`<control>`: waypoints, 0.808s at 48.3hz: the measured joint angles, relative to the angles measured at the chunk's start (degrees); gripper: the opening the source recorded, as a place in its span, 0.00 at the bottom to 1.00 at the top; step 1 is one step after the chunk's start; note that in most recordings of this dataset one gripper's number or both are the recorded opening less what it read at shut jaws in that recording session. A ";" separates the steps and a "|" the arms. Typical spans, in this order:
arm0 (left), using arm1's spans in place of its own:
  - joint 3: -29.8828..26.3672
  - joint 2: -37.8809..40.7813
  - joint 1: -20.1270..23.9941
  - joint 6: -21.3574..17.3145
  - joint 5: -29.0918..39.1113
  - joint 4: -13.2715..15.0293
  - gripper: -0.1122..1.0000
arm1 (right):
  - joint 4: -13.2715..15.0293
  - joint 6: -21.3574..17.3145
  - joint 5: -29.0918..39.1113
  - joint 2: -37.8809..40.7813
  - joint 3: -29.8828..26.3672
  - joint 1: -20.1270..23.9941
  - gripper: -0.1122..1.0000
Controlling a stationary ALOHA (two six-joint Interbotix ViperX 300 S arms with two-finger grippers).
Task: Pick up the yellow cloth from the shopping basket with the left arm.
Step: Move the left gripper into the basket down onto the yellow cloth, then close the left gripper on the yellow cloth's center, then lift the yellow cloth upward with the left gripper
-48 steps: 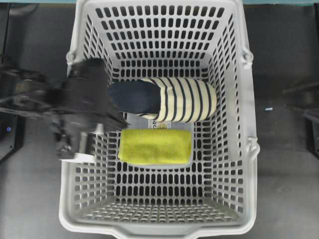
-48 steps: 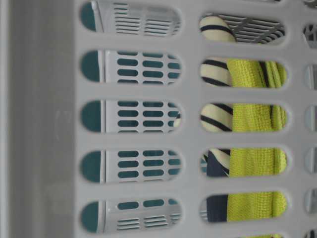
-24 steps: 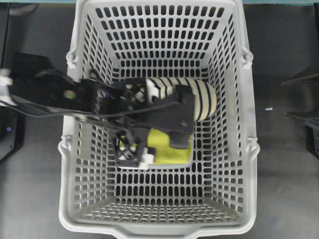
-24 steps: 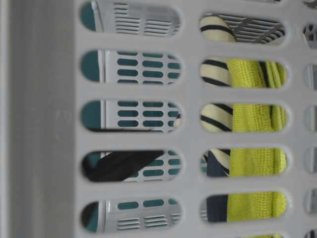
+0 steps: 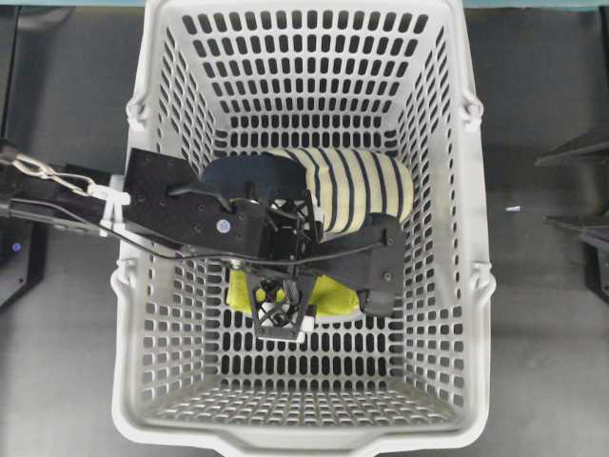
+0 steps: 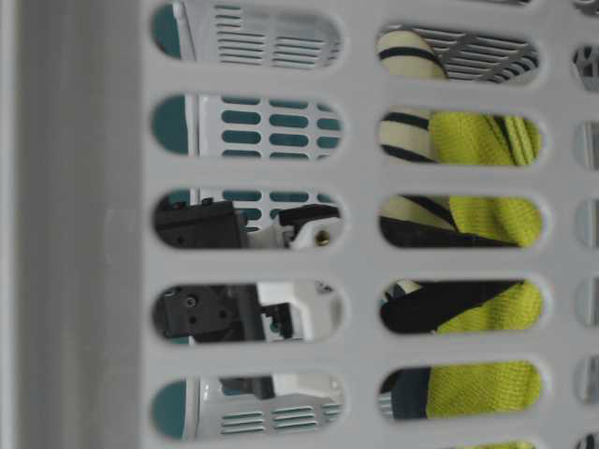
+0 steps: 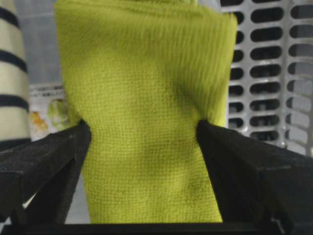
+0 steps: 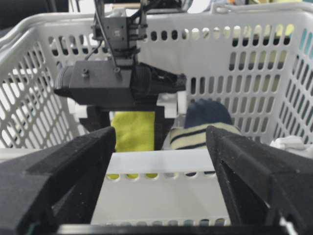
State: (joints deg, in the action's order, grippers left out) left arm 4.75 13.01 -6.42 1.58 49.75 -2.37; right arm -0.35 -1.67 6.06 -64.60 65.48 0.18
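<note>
the yellow cloth [image 7: 146,122], fuzzy yellow-green fabric, lies flat on the floor of the shopping basket [image 5: 162,381] near frame centre, pinched in at both long edges; the light-grey lattice basket fills the overhead frame.

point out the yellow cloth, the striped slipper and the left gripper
yellow cloth [image 7: 146,122]: left wrist view, middle of the fabric.
striped slipper [image 5: 366,186]: overhead view, cream-and-navy striped toe part.
left gripper [image 7: 143,132]: left wrist view, midway between fingertips pressing the cloth's sides.

A dark grey counter [image 5: 542,114] spreads evenly lit; a teal strip [image 5: 533,4] edges it at twelve o'clock.
</note>
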 measured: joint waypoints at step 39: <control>-10.46 -3.25 -1.14 -0.70 12.22 -0.09 0.27 | 0.00 0.00 0.00 -0.26 0.88 0.00 0.71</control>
State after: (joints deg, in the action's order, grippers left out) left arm -5.71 9.76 -7.56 0.88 61.96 -2.46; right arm -0.35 -1.67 6.06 -64.86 66.36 0.18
